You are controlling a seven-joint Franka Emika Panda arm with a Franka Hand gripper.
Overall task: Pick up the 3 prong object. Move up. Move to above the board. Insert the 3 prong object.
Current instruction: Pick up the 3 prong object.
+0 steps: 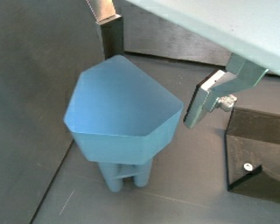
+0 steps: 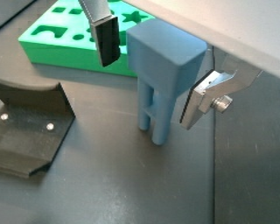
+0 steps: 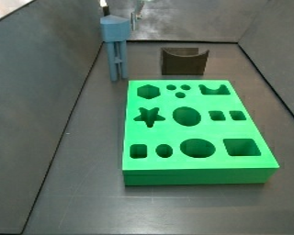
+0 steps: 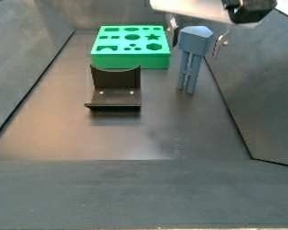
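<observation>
A: Where does the 3 prong object [image 4: 193,56] stand?

B: Upright on the dark surface [image 4: 134,126], head on top, prongs straight down, so its long axis is vertical. In a side view it sits at about eleven o'clock from the board [image 3: 193,133], well apart from it; the fixture [image 3: 182,61] is near it, at roughly three o'clock.

A: And the hand?

B: The hand [image 2: 154,52] is at the head of the piece, wide open, holding nothing. One finger [image 2: 105,35] is on the board's side of the head, the other [image 2: 206,94] just beside the opposite face. In the second wrist view I see a gap at each pad, so no contact yet, I judge.

A: So the pick-up is the step in hand. How to do it well?

B: Centre the head between the pads, settle a little lower so the pads meet its flat faces, not an angled edge, then close squarely. That should keep the prongs vertical for the later insertion; a skewed grip would likely tilt them.
</observation>
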